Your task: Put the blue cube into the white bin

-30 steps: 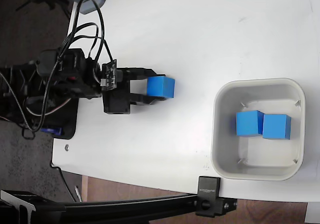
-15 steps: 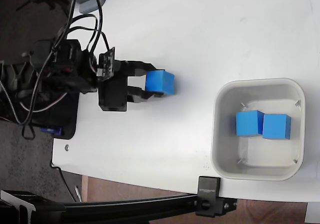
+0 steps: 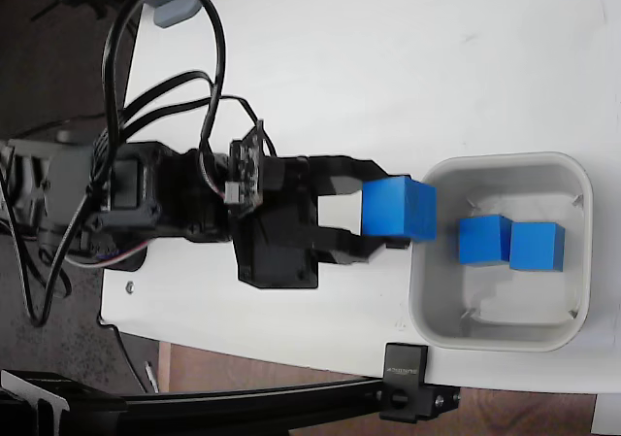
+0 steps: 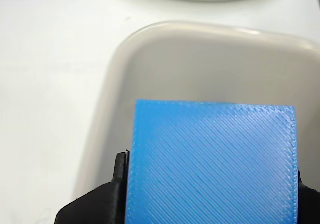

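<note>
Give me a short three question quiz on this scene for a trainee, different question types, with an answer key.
1. True or false: the black two-finger claw is shut on a small bright-blue plastic cube.
2. How many identical blue cubes already lie inside the off-white rounded-square plastic bin?
3. In the fixed view, the held cube is: A) over the bin's middle, B) at the bin's left rim, C) past the bin's right rim.

Key: 1 true. 2 two, side by side: one on the left, one on the right. 3 B.
</note>
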You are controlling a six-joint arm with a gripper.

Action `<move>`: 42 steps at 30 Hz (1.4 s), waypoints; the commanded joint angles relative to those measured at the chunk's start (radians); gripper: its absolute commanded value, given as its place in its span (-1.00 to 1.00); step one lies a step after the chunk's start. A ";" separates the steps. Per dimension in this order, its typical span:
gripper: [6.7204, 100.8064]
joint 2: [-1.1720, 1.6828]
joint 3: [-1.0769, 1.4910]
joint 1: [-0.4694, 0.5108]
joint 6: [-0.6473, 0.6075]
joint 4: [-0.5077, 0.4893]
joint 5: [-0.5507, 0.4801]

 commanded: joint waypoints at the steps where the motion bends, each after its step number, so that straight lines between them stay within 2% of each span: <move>1: -0.11 0.002 -0.110 0.051 -0.003 -0.038 -0.064; 2: 0.04 -0.011 -0.126 0.055 -0.006 -0.041 -0.069; 4: 0.87 -0.034 -0.155 0.052 -0.014 -0.040 -0.055; 5: 0.99 -0.041 -0.166 0.049 -0.014 -0.040 -0.052; 13: 0.99 0.064 -0.081 0.026 -0.009 -0.008 -0.061; 21: 0.99 0.595 0.488 0.049 0.021 0.058 -0.051; 30: 0.99 1.193 0.974 -0.015 0.075 0.327 0.086; 32: 0.99 1.322 1.046 -0.012 0.083 0.379 0.086; 38: 0.99 1.539 1.170 -0.026 0.095 0.451 0.083; 42: 0.99 1.539 1.210 -0.107 0.098 0.437 0.161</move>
